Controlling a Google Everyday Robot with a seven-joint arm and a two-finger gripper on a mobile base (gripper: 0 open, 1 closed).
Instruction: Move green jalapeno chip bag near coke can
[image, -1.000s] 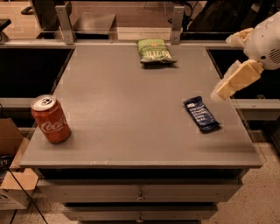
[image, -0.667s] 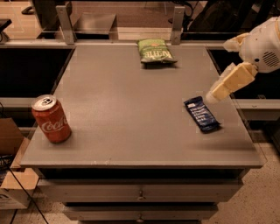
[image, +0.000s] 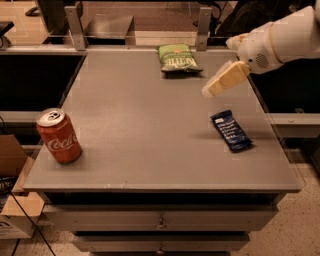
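The tool (image: 216, 86), whose grip I cannot tell, hovers at four o'clock from the green jalapeno chip bag (image: 177, 58). The coke can (image: 59, 136) stands at the bench's (image: 145, 155) eight o'clock.

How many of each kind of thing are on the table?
Cans: 1, red-orange Coke can
Bags: 1, crinkly light-green chip bag
Wrappers: 1, flat dark blue bar wrapper
Total: 3
The gripper hovers over the right side of the table.

Three items on one table (image: 140, 110), one of each kind
One coke can (image: 59, 136), one green jalapeno chip bag (image: 177, 58), one dark blue bar wrapper (image: 231, 131); my one gripper (image: 214, 88) hovers between bag and wrapper.
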